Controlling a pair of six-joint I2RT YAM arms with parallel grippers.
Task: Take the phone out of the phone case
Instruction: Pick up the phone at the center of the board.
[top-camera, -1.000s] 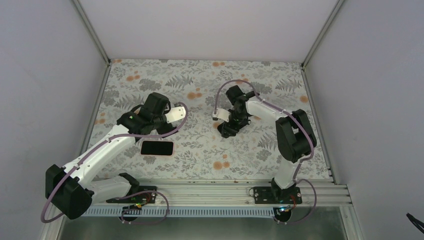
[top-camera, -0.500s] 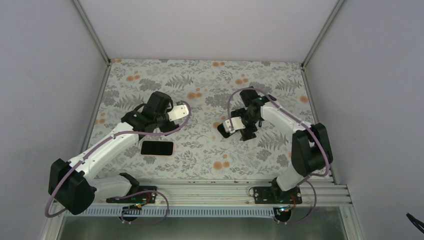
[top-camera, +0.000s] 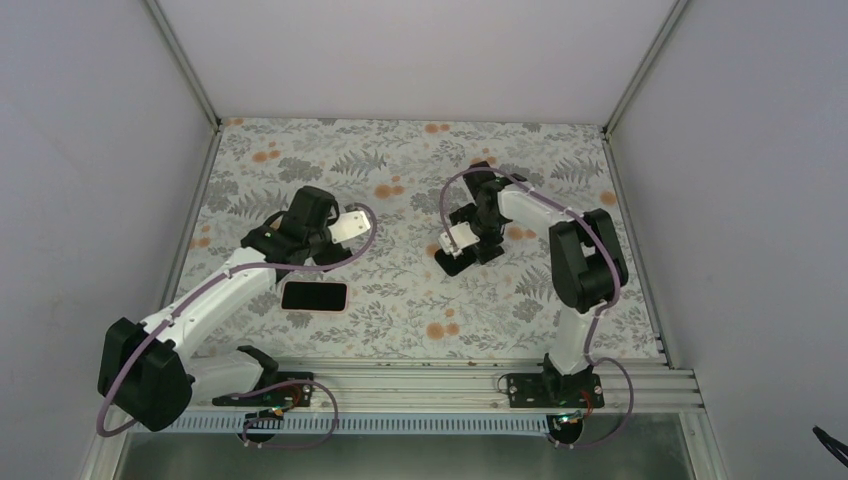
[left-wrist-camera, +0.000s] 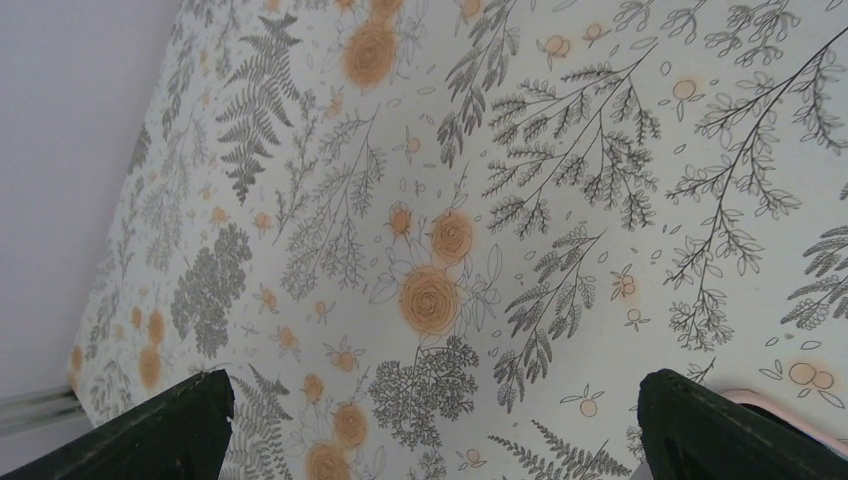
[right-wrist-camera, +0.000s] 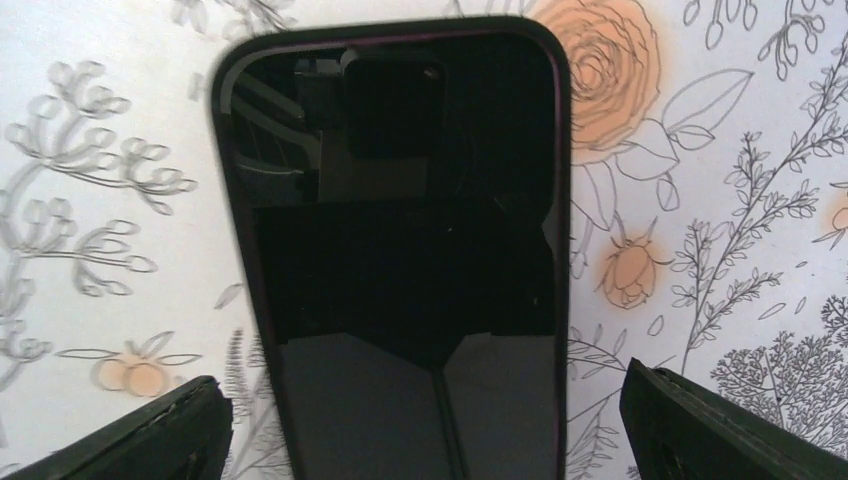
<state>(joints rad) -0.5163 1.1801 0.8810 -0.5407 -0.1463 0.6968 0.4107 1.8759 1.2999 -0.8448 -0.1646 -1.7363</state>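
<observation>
The black phone (right-wrist-camera: 400, 260) lies flat, screen up, on the floral cloth. In the right wrist view it sits between the wide-apart fingers of my right gripper (right-wrist-camera: 425, 400), which is open and touches nothing. From above, the phone (top-camera: 452, 262) shows just under the right gripper (top-camera: 463, 245). The phone case (top-camera: 314, 296), a dark rectangle with a pink rim, lies left of centre. My left gripper (top-camera: 338, 235) hovers open just beyond it and holds nothing. The left wrist view shows only a pink corner of the case (left-wrist-camera: 790, 405), with the left gripper (left-wrist-camera: 437, 400) over bare cloth.
The floral cloth (top-camera: 400, 290) covers the table. Grey walls close it in at the left, back and right, and an aluminium rail (top-camera: 430, 375) with both arm bases runs along the near edge.
My right gripper has opened and let go of the phone, which now rests on the cloth; the right arm swung out to the right and came back. The left wrist shifted slightly.
</observation>
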